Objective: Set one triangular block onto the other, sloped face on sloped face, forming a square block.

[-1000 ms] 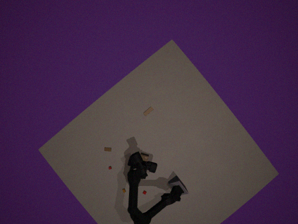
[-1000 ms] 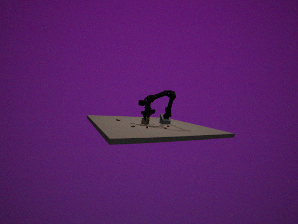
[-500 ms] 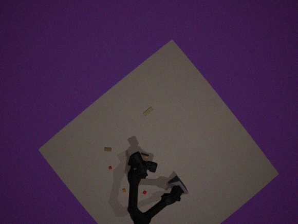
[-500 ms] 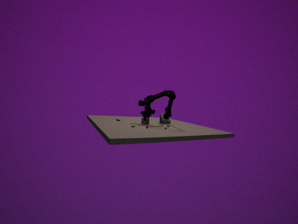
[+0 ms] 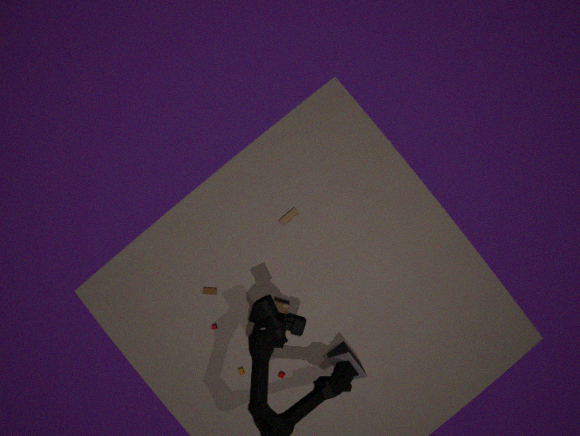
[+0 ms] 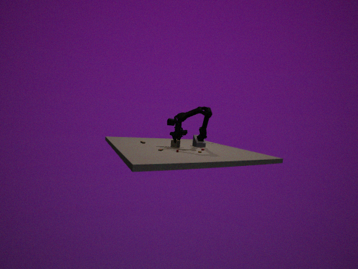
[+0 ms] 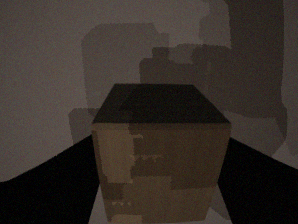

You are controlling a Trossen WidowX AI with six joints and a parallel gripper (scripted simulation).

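The end effector [image 5: 282,312] [image 6: 175,141] [image 7: 157,137] pinches 1 wooden triangular block [image 5: 282,305] [image 6: 175,144] [image 7: 162,155] low at the tabletop [image 5: 360,240] [image 6: 197,158]. The lower block can't be told apart; pressing down while misaligned could make the sloped faces slide, shoving that block or leaving ends uneven.
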